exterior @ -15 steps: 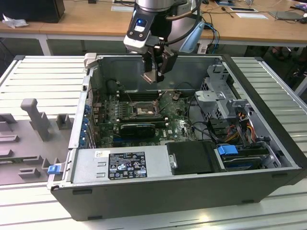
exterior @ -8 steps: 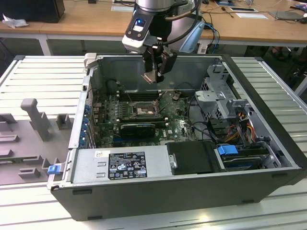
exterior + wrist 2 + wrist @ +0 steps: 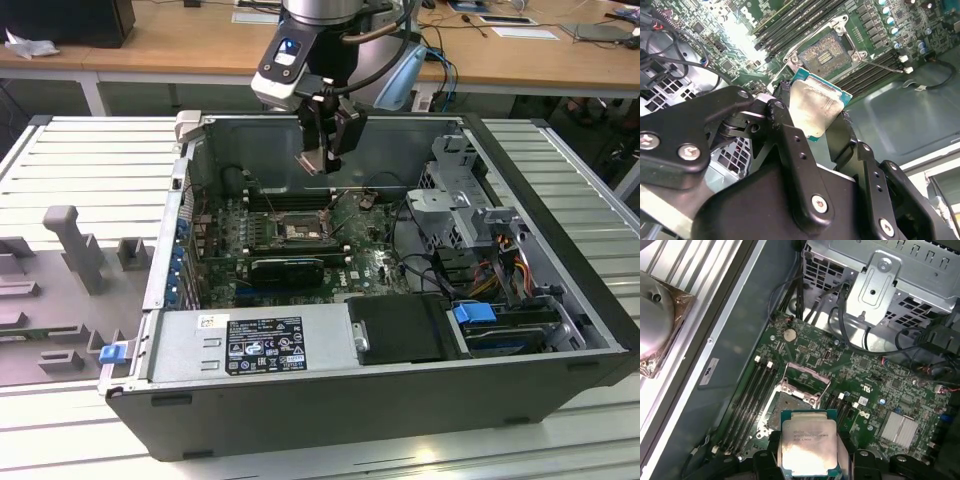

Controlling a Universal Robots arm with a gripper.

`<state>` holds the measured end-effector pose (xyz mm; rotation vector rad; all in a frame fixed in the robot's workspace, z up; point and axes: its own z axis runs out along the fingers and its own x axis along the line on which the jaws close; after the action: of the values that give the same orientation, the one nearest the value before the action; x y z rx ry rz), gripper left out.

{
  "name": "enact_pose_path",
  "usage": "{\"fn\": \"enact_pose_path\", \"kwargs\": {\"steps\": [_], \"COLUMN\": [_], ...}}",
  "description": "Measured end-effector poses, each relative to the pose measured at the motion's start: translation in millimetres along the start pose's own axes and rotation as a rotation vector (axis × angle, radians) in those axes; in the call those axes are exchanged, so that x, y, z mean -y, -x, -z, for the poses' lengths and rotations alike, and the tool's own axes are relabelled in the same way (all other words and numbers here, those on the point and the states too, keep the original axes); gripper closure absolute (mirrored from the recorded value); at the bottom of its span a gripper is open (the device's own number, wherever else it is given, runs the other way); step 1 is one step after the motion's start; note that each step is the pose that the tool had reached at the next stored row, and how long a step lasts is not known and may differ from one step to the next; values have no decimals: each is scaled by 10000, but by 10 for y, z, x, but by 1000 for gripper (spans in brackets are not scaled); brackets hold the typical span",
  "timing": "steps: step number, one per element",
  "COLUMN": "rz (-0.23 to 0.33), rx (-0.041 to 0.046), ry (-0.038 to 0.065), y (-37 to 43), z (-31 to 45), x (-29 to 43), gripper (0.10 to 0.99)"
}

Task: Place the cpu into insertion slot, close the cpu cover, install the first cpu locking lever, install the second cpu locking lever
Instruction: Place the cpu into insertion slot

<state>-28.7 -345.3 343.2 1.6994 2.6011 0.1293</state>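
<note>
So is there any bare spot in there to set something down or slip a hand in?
Free: the ribbed table beside the case on the exterior view's right, and the bare steel panel alongside the memory slots. Crowded: the cabled drive cage and the motherboard.

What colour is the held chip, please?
The chip is pale silver, green-edged; first wrist view shows it best.

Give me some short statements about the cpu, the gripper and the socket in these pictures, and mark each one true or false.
1. The gripper is shut on the cpu. True.
2. The cpu sits in the insertion slot. False: it is held above the slot, which has no chip in it.
3. The cpu cover is closed over the slot. False: it stands open.
4. The gripper hangs over the green motherboard inside the open case. True.
</note>
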Motion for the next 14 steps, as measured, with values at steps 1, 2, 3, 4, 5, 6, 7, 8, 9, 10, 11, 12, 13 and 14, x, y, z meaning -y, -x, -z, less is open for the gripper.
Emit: {"fn": "enact_pose_path", "kwargs": {"steps": [1,2,3,4,5,6,7,8,9,10,11,12,13,14], "rz": [-59,-139,-224,-263,-321,-396,-450,-488,-559,-604,-643,-716,-799,-855], "rx": [5,11,19,23,28,34,38,41,47,51,54,60,67,72], "ry": [1,2,2,3,4,4,5,5,6,6,7,8,9,10], "y": [0,0,0,0,0,0,0,0,0,0,0,0,0,0], "z": [-1,-2,-3,-4,-5,-6,-7,-7,-8,-9,-10,-11,-12,-13], "x": [0,0,0,0,0,0,1,1,1,1,1,1,1,1], "gripper": [557,557,557,557,557,557,557,557,557,557,557,557,557,557]}}
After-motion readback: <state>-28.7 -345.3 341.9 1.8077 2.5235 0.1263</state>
